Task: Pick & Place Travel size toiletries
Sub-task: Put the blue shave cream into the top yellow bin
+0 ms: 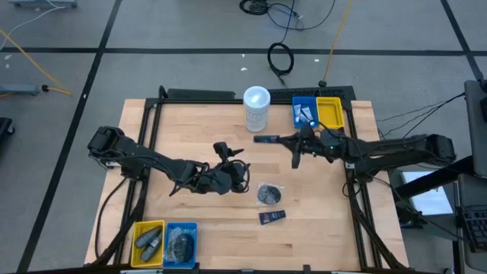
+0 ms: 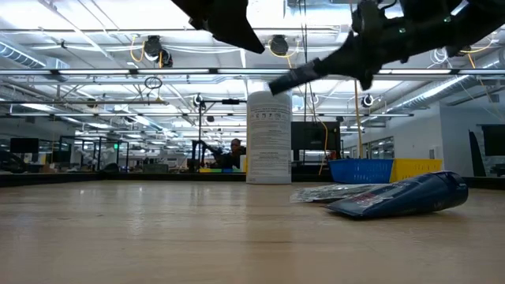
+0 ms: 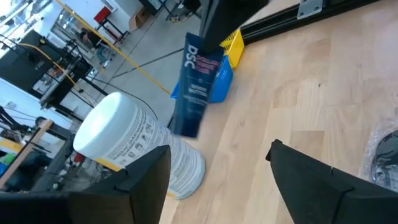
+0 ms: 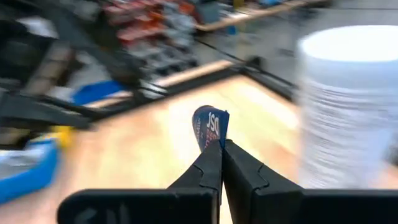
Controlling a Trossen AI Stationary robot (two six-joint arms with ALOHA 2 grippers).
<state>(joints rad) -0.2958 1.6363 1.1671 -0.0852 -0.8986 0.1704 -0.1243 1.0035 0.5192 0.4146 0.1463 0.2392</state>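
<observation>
My right gripper (image 1: 281,139) is shut on a navy squeeze tube, high over the table next to the tall white canister (image 1: 256,108). In the left wrist view the same tube (image 3: 196,87) hangs in front of the canister (image 3: 134,146). My left gripper (image 1: 230,152) is open at mid-table, touching nothing, and faces the canister. A second navy squeeze tube and a round clear-wrapped dark bundle (image 1: 268,194) lie flat on the wood near the table's near side; the low view shows both, the tube (image 2: 406,197) and the bundle (image 2: 331,192). My right gripper pinches one end of the navy tube (image 4: 211,129) between its two shut fingers (image 4: 242,171). The fingers come roughly level from the table's right side, along the tube's length. The tube is lifted clear, and its free end (image 2: 284,81) sticks out toward the table's left, sloping slightly down.
A blue bin (image 1: 304,112) and a yellow bin (image 1: 330,111) stand at the far right edge, the blue one holding small items. Another yellow bin (image 1: 149,242) and blue bin (image 1: 181,243), both with items inside, sit at the near left edge. Bare wood lies in between.
</observation>
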